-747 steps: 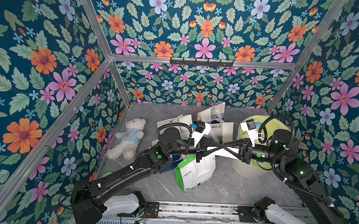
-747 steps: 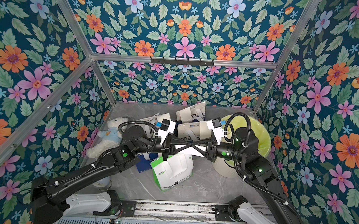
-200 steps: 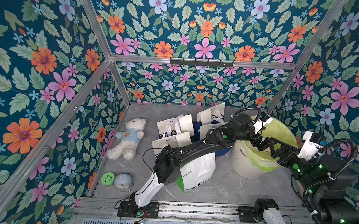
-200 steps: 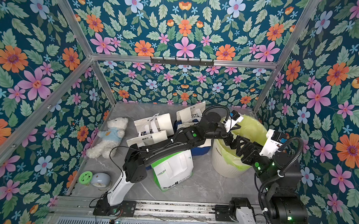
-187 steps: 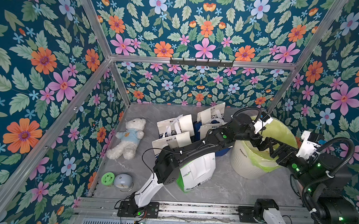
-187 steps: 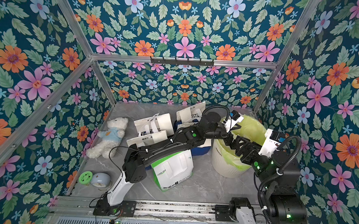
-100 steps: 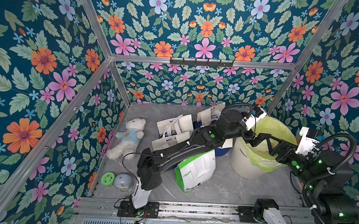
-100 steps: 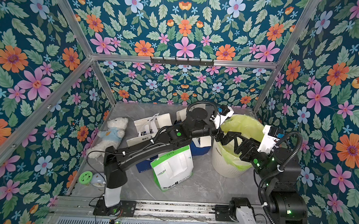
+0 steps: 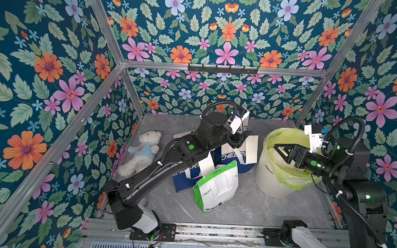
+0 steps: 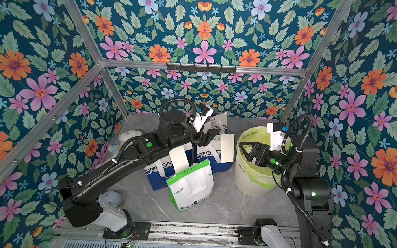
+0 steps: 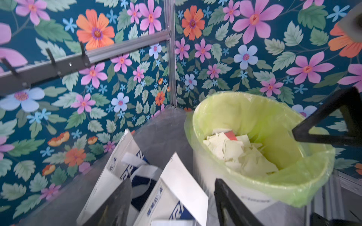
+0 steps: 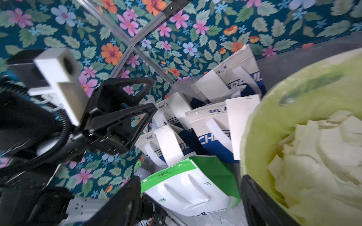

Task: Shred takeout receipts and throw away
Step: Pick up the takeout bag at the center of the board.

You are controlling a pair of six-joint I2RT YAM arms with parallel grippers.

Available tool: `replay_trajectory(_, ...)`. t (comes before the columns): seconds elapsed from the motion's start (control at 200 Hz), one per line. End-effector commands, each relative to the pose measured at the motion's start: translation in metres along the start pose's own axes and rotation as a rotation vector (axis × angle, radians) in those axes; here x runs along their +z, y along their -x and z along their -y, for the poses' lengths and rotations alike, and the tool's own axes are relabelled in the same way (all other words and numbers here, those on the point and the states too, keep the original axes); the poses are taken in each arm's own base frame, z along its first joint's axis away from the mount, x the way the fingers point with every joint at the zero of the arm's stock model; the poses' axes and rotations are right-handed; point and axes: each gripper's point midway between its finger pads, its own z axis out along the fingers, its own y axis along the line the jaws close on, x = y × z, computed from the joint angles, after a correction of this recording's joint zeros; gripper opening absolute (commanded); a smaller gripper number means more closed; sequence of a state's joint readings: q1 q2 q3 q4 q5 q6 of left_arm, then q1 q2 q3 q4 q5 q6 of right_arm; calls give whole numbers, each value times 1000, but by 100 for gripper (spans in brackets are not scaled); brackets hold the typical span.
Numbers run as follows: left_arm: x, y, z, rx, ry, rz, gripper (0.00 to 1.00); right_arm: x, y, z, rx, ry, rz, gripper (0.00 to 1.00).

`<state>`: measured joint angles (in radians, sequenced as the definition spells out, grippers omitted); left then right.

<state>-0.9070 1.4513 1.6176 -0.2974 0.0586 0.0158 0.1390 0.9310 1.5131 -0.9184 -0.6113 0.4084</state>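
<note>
nearest the front rail, a green-and-white bag (image 9: 215,188) stands on the grey table (image 9: 246,208), leaning back against the blue-and-white bags (image 9: 232,157). four whole takeout receipts (image 10: 179,161) stand upright in those bags, one just under the left arm, and another just beside the bin (image 9: 269,179). the left gripper (image 10: 206,139) hangs above the bags, near the receipt beside the bin, jaws apart with nothing between them. the right gripper (image 9: 281,153) hovers over the bin mouth, jaws wide and empty. torn paper pieces (image 11: 235,152) lie inside the yellow-green liner (image 11: 274,109). a teddy bear (image 9: 142,149) lies by the left wall. a hook rail (image 9: 222,69) crosses the back wall.
</note>
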Motion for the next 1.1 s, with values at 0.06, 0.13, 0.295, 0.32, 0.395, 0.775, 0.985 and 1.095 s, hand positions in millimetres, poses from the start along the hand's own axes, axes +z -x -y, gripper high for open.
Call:
replay_trajectory(0.06,-43,-45,-41,-51,122,-120,72,33,-36,-21,-152,-7,-228,82)
replay_trajectory(0.13,-63,-59,-53,-17,183,-151,78,54,-41,-28,-168,-1,-275,82)
replay_trajectory(0.295,-98,-88,-78,36,297,-239,90,91,-45,-43,-174,3,-342,85)
replay_trajectory(0.32,-103,-91,-82,36,308,-254,90,96,-46,-46,-185,2,-351,86)
replay_trajectory(0.395,-114,-99,-94,37,332,-295,90,111,-49,-52,-200,-3,-387,86)
replay_trajectory(0.775,-119,-151,-111,-77,159,-499,70,185,-60,-69,-209,58,-485,95)
replay_trajectory(0.985,-111,-168,-109,-104,120,-540,65,218,-79,-53,-200,17,-574,94)
replay_trajectory(1.095,-110,-173,-107,-96,108,-551,64,225,-84,-46,-192,-5,-588,94)
